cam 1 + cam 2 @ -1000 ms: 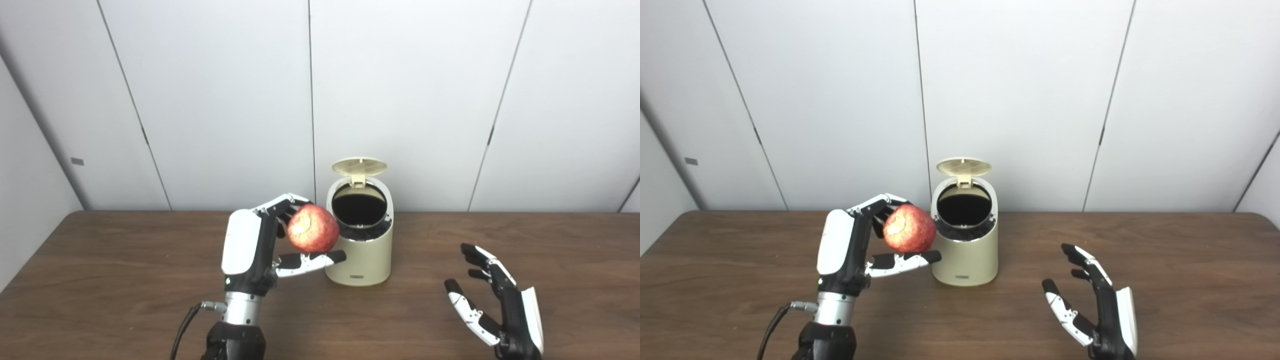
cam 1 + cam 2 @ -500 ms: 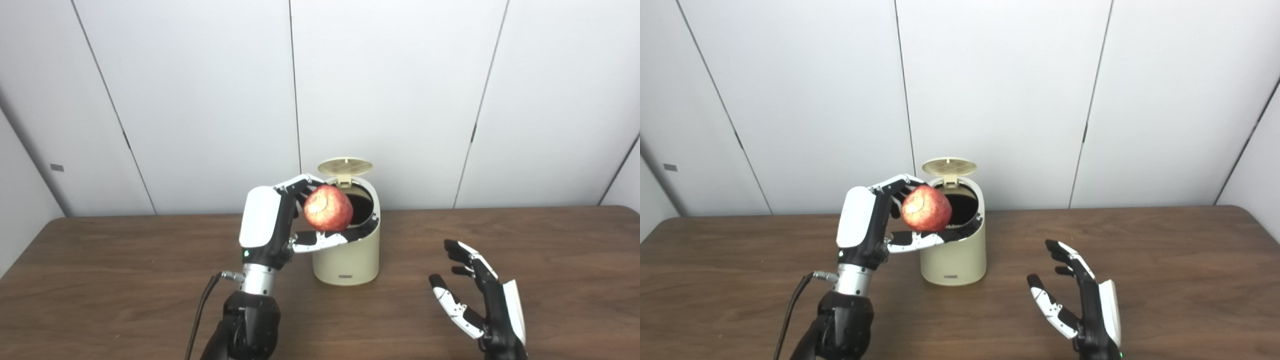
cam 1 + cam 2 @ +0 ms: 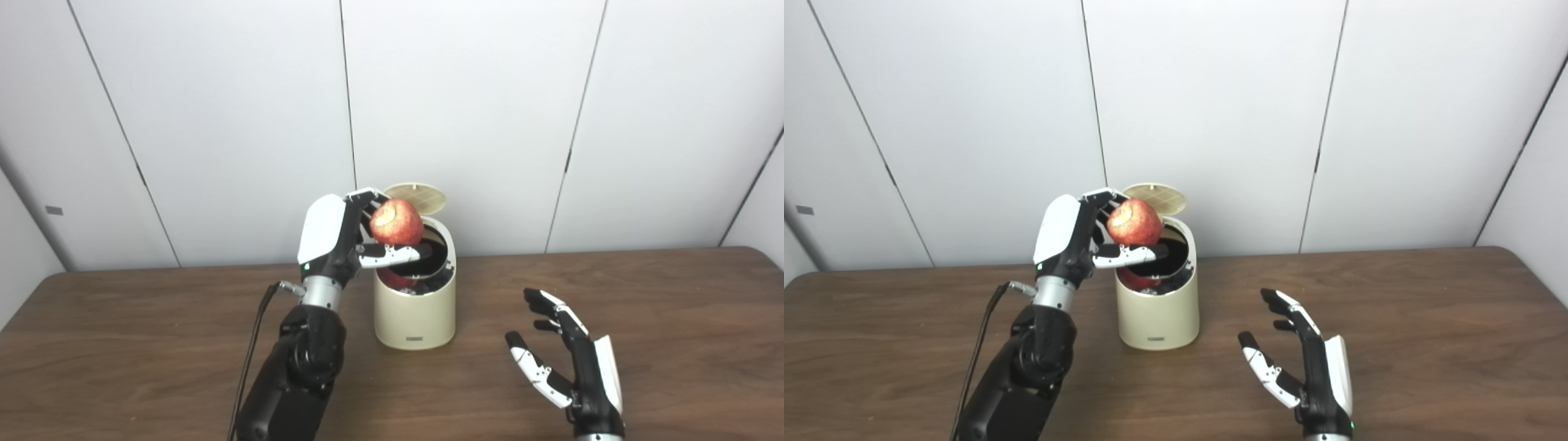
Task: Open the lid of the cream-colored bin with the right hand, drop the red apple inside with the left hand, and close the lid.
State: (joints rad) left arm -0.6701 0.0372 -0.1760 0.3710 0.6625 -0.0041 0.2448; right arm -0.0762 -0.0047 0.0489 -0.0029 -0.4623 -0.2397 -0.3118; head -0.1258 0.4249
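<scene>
The cream-colored bin (image 3: 416, 312) stands at the middle of the brown table with its round lid (image 3: 418, 192) flipped up at the back, showing a dark inside. My left hand (image 3: 343, 236) is shut on the red apple (image 3: 397, 222) and holds it just above the bin's open mouth, at its left rim. A reddish patch shows on the bin's inner wall under the apple. My right hand (image 3: 566, 367) hovers open over the table to the right of the bin, palm turned left, holding nothing.
The brown table (image 3: 674, 318) runs the width of the view, with a white panelled wall (image 3: 551, 110) close behind the bin. A black cable (image 3: 254, 343) hangs from my left wrist.
My left hand has carried the apple up and rightward, from beside the bin to over its opening. The camera has shifted too. The right hand stays open in much the same place.
</scene>
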